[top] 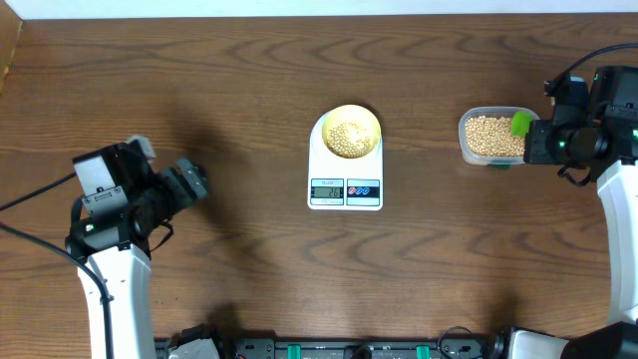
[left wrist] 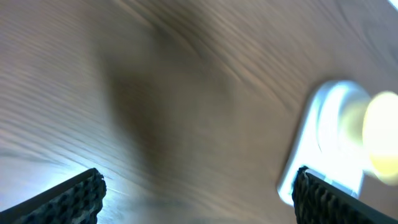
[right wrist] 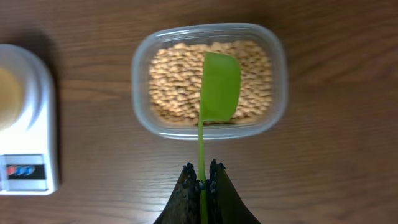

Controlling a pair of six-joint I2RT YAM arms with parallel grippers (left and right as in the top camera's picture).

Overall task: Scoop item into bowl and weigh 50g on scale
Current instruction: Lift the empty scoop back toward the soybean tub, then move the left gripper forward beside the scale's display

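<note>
The white scale [top: 345, 165] stands mid-table with the pale yellow bowl [top: 350, 131] on its platform; tan beans [top: 349, 138] lie in the bowl. To the right, a clear tub [right wrist: 209, 79] is full of the same beans [right wrist: 174, 81]. My right gripper [right wrist: 201, 176] is shut on the thin handle of a green scoop [right wrist: 219, 86], whose head hangs over the tub's beans, seen on edge. My left gripper [left wrist: 198, 190] stands open over bare table at the far left, with the scale [left wrist: 323, 137] and bowl [left wrist: 380, 140] blurred at its right.
The wooden table's far edge [top: 319, 17] runs along the top. Black fixtures [top: 339, 349] line the near edge. The left arm's cable [top: 35, 189] trails off to the left.
</note>
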